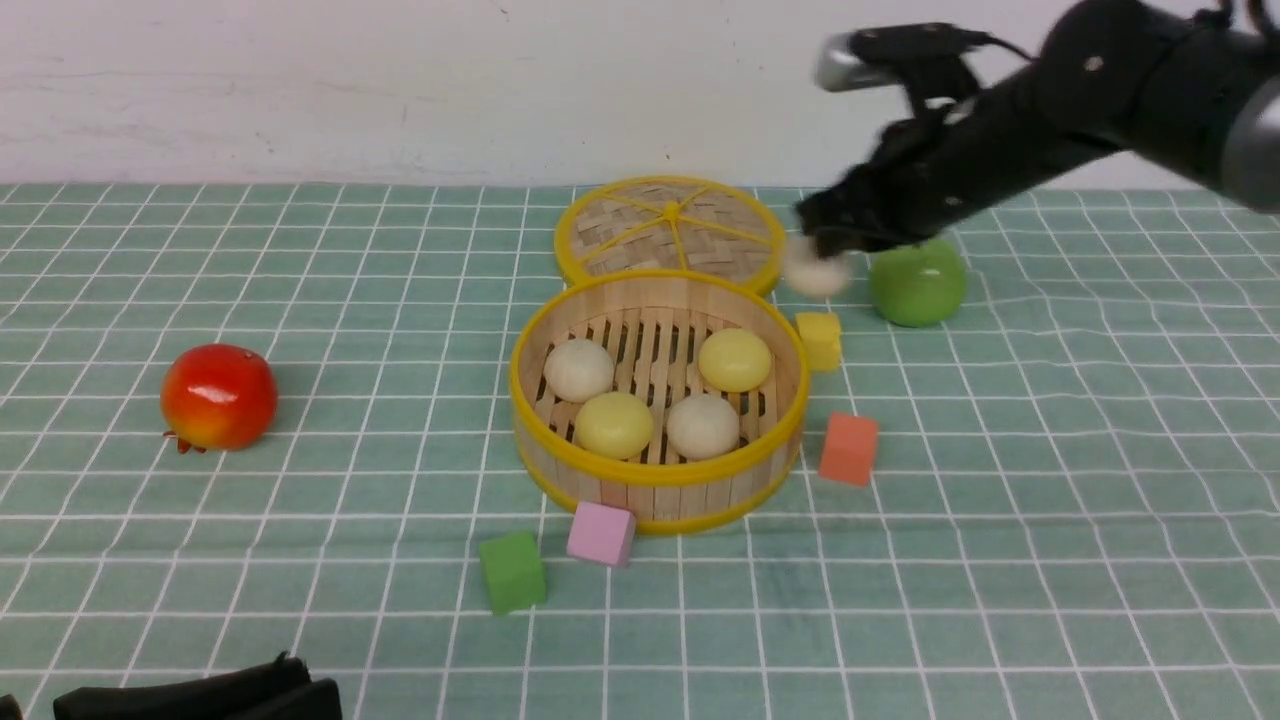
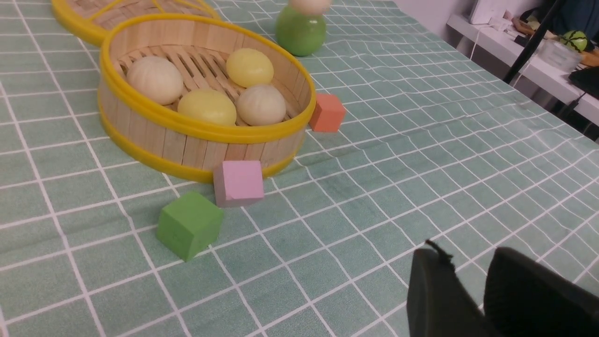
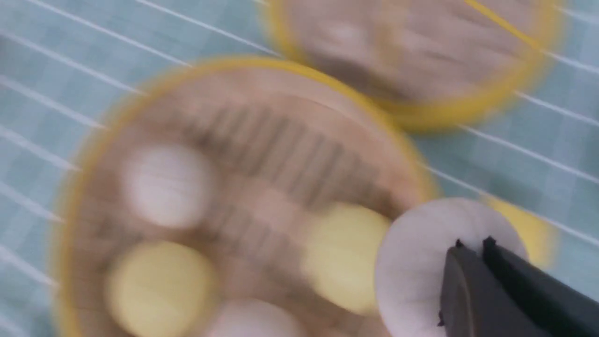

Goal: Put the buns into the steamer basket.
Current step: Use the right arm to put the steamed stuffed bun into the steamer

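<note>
The steamer basket [image 1: 650,500] stands mid-table and holds two off-white buns [image 1: 578,369] and two pale yellow buns [image 1: 735,359]. My right gripper [image 1: 830,240] hangs in the air just beyond the basket's far right rim, shut on a fifth, off-white bun [image 1: 815,272]. In the blurred right wrist view the fingertips [image 3: 472,244] pinch that bun [image 3: 421,252] above the basket's edge [image 3: 243,65]. My left gripper [image 2: 468,255] hovers near the table's front left, open, with nothing between its fingers. The basket [image 2: 187,145] and its buns also show in the left wrist view.
The flat woven lid [image 1: 668,230] lies behind the basket. A green apple [image 1: 918,283] sits right of the held bun, a red pomegranate [image 1: 218,396] far left. Yellow [image 1: 819,338], orange [image 1: 849,449], pink [image 1: 601,533] and green [image 1: 512,571] cubes ring the basket.
</note>
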